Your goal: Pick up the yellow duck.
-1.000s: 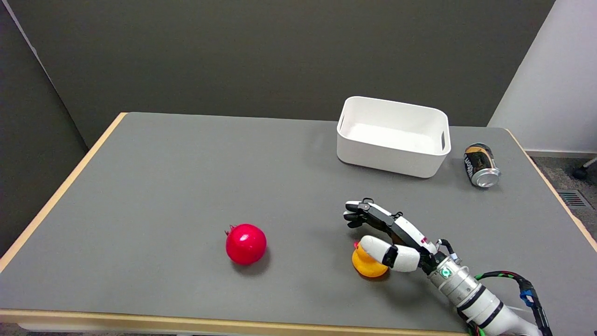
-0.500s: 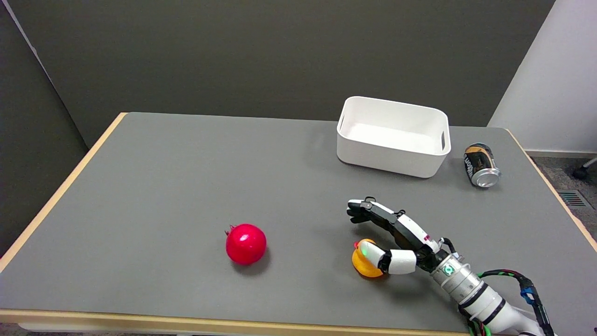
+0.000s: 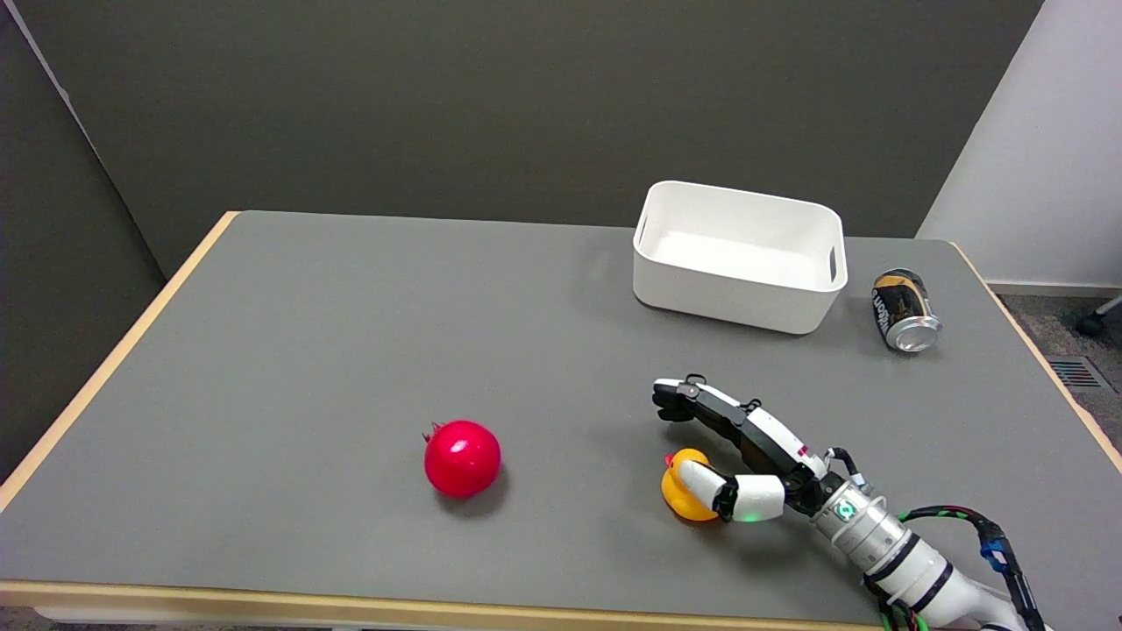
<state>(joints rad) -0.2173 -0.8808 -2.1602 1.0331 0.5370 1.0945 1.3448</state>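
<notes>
The yellow duck [image 3: 677, 493] sits on the grey table [image 3: 351, 350], right of centre and near the front edge. My right hand [image 3: 745, 445] reaches in from the lower right and brackets it. The thumb [image 3: 704, 481] lies across the duck's near right side and touches it. The other fingers [image 3: 688, 401] stretch out past the duck's far side, well apart from it. The duck's right part is hidden behind the thumb. Nothing is gripped, and the duck rests on the table.
A red pomegranate [image 3: 462, 457] lies to the duck's left. A white bin [image 3: 727, 298] stands at the back right, with a tipped drink can [image 3: 905, 310] beside it near the right edge.
The thumb has slid lower across the duck, uncovering its head. The wrist has stayed almost in place. The duck stays in place.
</notes>
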